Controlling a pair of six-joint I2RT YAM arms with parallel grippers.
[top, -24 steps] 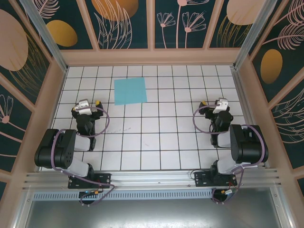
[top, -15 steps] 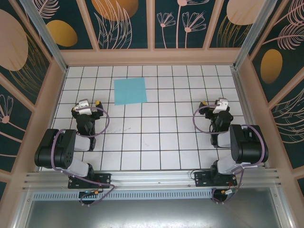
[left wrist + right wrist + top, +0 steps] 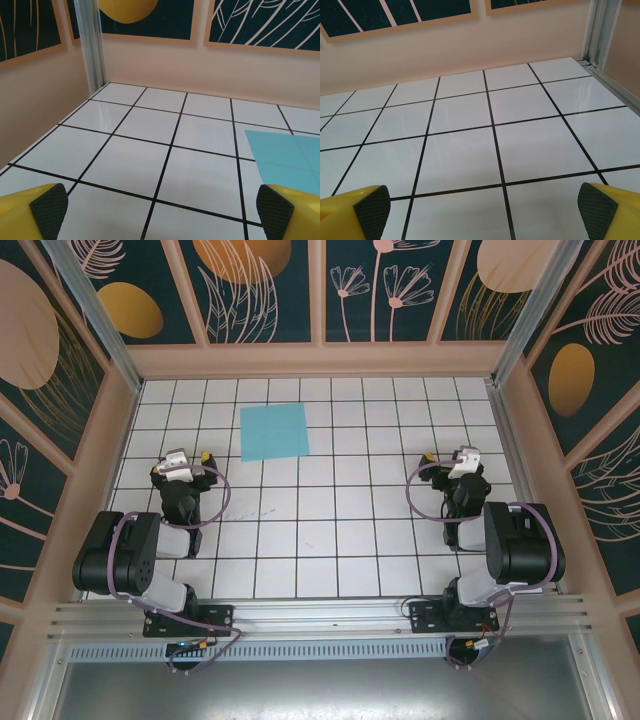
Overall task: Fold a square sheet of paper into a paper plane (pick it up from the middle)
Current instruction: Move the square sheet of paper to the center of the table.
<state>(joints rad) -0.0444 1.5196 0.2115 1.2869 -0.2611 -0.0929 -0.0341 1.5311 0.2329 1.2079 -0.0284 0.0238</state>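
On far-left part of white grid table (image 3: pixel 340 530): 1x square sheet of paper (image 3: pixel 274 431), lt blue, flat, unfolded, lying ahead & to right of my left gripper (image 3: pixel 162 212), no contact. Left gripper: fingers wide apart, nothing held. My right gripper (image 3: pixel 485 212): same, well apart from sheet.

paper (image 3: pixel 290 156) cropped at right edge, fingers (image 3: pixel 35 207) cropped below

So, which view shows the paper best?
Top external: the whole paper lies flat and unfolded, all four edges visible. The left wrist view catches just part of the paper, cut off at the frame's right edge.
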